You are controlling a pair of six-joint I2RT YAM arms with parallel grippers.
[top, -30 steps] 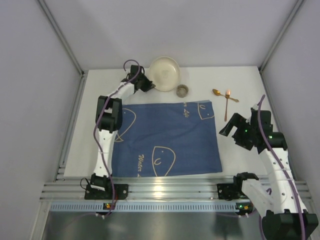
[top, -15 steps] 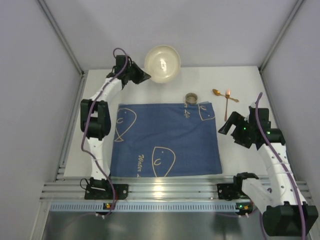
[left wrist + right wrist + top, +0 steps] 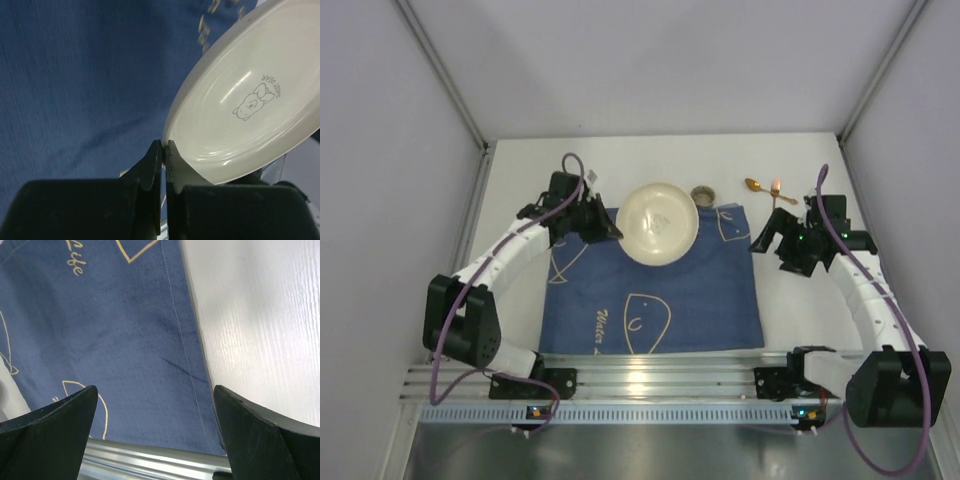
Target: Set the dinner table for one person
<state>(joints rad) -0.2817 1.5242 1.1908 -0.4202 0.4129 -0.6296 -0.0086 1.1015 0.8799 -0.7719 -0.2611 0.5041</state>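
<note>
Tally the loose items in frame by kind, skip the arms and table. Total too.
Cream plate: 1
Blue cloth: 1
Small round cup: 1
Gold utensils: 2
Total: 5

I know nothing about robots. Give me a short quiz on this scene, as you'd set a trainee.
1. True or false: the right claw is shut.
2. Which claw grips the round cream plate by its rim? A) the left claw B) the right claw C) neither
3. Fill in: the plate is mostly over the ____-coloured cloth with cream fish outlines.

Key: 1 false, its fingers stand wide apart with nothing between them. 2 A. 3 blue.
</note>
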